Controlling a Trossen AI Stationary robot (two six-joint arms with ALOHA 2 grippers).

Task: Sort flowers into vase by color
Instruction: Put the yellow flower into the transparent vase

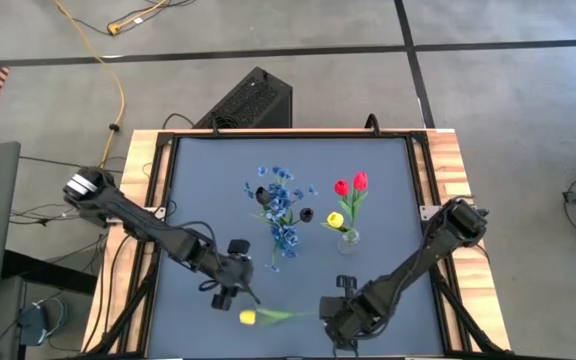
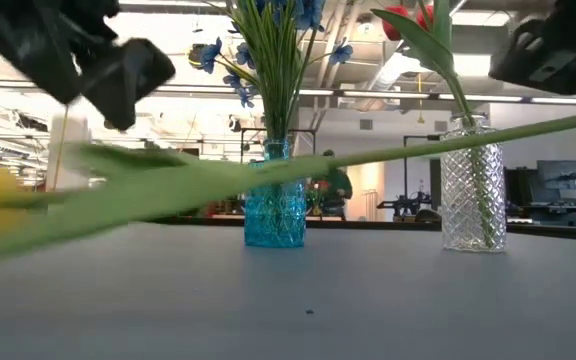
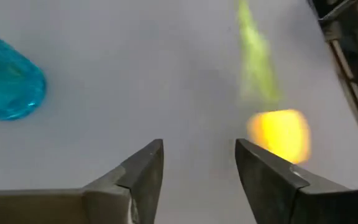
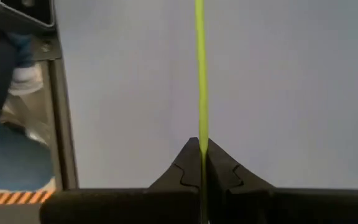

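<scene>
With my right gripper (image 4: 201, 163) clamped on the yellow tulip's stem (image 1: 290, 313) and my left gripper (image 3: 199, 163) open just beside its bloom (image 3: 280, 135), I'd lift steadily, then carry it toward the clear vase (image 1: 348, 238) beyond.

- The tabletop (image 1: 198, 180) is showing a smooth, matt grey sheet, framed at its edges in pale wood.
- The blue vase (image 2: 275, 210) is gleaming like textured glass.
- The clear vase (image 2: 473, 185) is sparkling with cut-glass facets.
- The fingers (image 3: 143, 174) are looking matt, dark plastic.
</scene>
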